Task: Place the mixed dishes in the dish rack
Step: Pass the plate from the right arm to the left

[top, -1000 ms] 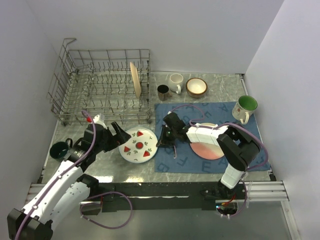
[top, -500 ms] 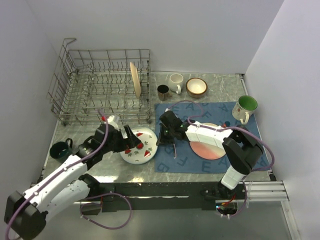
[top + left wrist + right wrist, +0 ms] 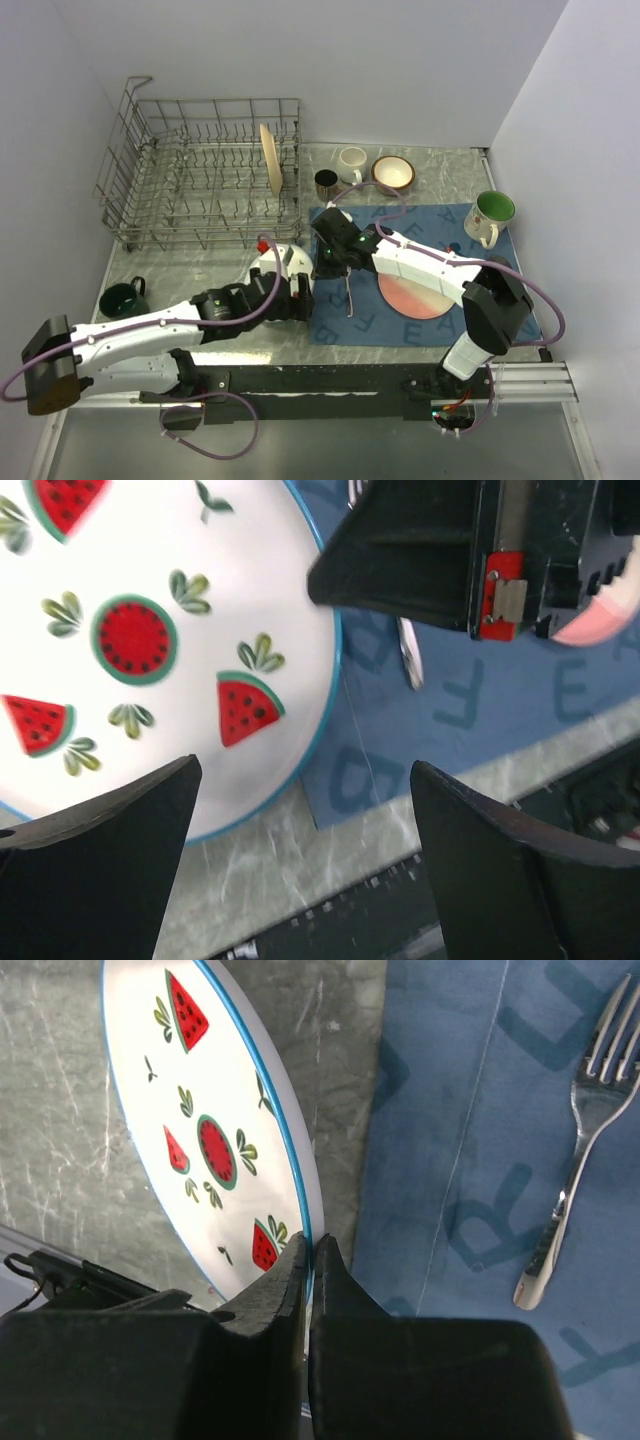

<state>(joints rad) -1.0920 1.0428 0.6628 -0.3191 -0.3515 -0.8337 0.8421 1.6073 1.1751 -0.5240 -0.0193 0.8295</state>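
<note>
The right pincer (image 3: 308,1247) is clenched on the blue rim of the watermelon plate (image 3: 215,1130), which is tilted toward the middle of the worktop's near edge, its right side lifted above the worktop and the blue placemat (image 3: 470,1080) where the fork (image 3: 575,1160) lies. The left pincer (image 3: 305,780) stands released and wide over the plate's near rim. The dish rack (image 3: 200,185) stands at the worktop's far left corner with a tan plate (image 3: 268,160) upright in its right end.

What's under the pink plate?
The blue letter mat lies under the pink plate. The bit of mat right beneath the plate is covered, so any letters there cannot be seen.
</note>
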